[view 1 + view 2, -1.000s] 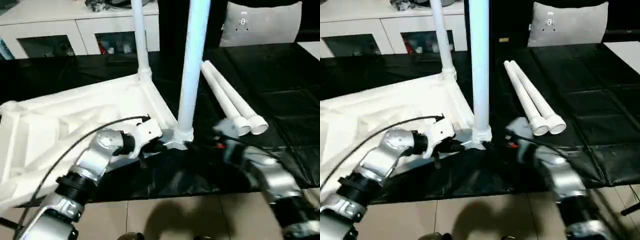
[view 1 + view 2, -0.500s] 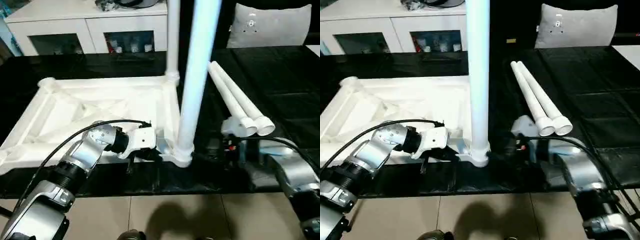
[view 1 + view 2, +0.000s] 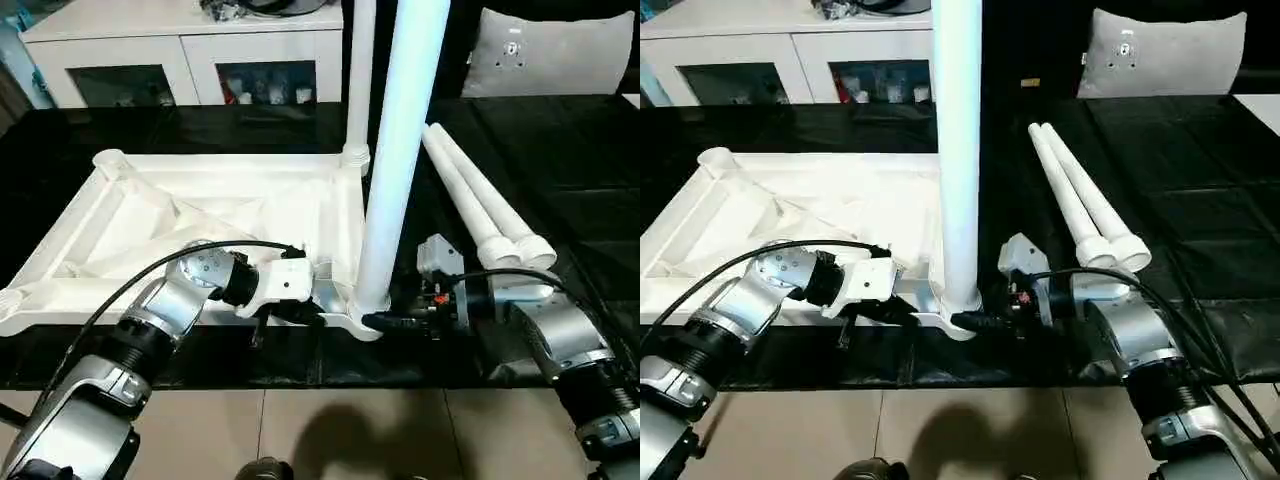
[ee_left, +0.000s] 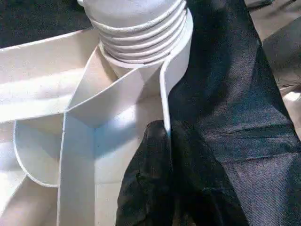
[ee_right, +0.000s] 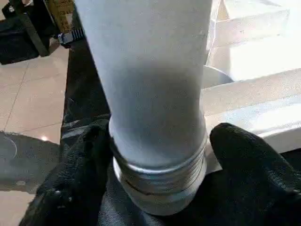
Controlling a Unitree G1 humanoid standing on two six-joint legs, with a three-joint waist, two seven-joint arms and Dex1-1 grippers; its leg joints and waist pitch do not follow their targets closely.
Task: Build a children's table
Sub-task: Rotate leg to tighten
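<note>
Tabletop lies underside up on the black-covered surface, ribs showing. 2 legs stand upright in its corner sockets: near leg in the near right socket, far leg in the far right socket. Far left socket holds nothing. 2 loose legs lie side by side on the surface just right of the tabletop, flared ends toward the robot.

Left gripper is closed, fingers pinching the tabletop's near edge wall just beside the near leg's socket. Right gripper is open around the threaded base of the near leg, 1 finger each side; fingers close to the leg, contact unclear.

White cabinet with glass doors stands behind the surface, small items inside, too small to tell. Grey cushion at far right. Tiled floor in front.
</note>
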